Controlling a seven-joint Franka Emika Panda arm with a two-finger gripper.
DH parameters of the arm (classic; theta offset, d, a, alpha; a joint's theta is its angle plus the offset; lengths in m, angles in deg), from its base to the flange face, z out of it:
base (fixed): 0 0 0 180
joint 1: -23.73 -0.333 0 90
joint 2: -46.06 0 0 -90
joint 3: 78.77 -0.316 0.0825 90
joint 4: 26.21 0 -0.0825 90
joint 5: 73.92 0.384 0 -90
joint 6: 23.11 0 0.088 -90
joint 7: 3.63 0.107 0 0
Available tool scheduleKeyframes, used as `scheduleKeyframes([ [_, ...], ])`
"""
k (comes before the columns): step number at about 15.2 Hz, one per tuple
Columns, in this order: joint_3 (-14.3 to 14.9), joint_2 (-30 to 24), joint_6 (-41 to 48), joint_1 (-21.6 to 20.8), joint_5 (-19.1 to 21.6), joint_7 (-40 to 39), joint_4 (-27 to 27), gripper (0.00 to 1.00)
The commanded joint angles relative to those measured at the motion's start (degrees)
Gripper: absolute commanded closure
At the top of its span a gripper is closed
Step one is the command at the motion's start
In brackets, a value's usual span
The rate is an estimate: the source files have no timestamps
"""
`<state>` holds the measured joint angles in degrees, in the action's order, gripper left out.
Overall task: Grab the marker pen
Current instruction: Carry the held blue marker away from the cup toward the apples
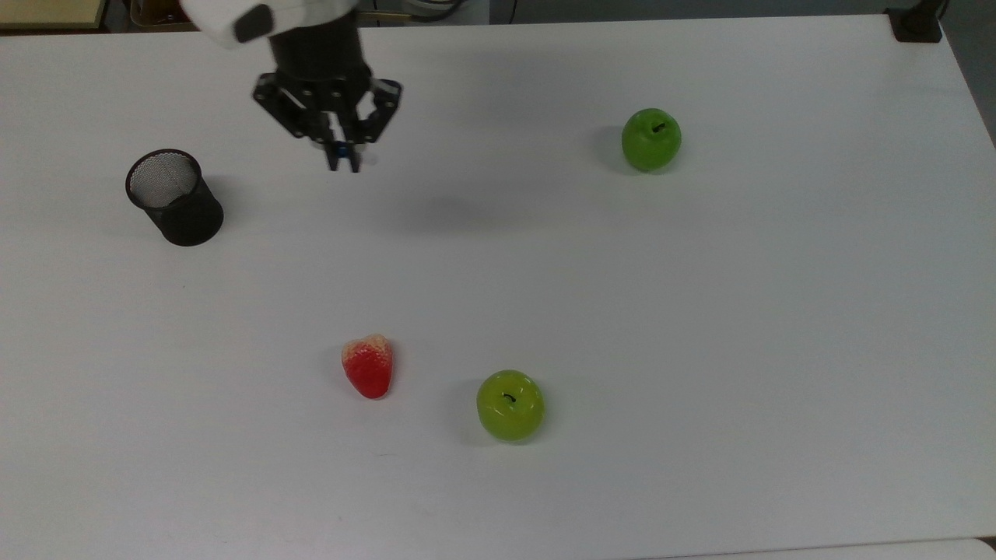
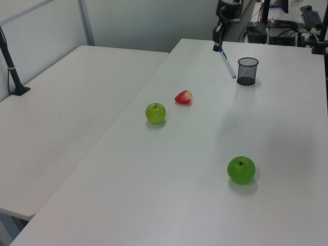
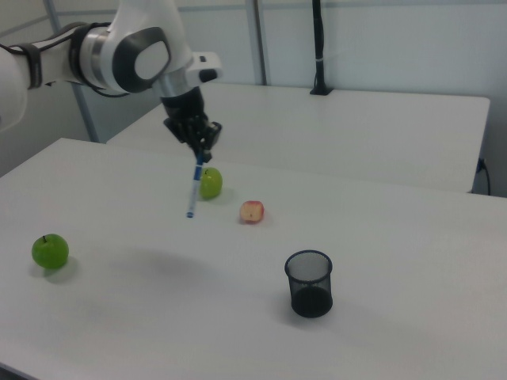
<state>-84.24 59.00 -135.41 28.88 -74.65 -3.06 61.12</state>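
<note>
— One marker pen [image 3: 193,191] is held by its top end in the closed gripper [image 3: 203,146], hanging in the air at the right view's upper left.

— Could it be dropped?

— Possibly: so little is pinched that it might be swung loose over the table [image 3: 238,317].

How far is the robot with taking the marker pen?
Done: the marker pen is out of the black mesh cup and hangs in the air, clear of the table. In hand: the gripper holds it by its upper end. Left: nothing visible, except perhaps carrying it away.
</note>
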Motion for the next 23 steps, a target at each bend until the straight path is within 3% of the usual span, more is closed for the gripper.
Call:
scheduleKeyframes([
  [1,0.73,-1.08,5.06,-4.09,-0.32,3.64,0.83,0.94],
  [5,-0.23,-0.91,8.05,-6.55,-0.24,6.1,2.93,0.94],
  [12,-3.66,2.43,9.72,-6.82,-0.24,6.46,6.1,0.94],
  [20,-3.75,7.7,9.02,-8.22,0.29,6.46,6.02,0.93],
  [23,-3.75,8.14,8.85,-8.4,0.2,6.46,6.01,0.84],
])
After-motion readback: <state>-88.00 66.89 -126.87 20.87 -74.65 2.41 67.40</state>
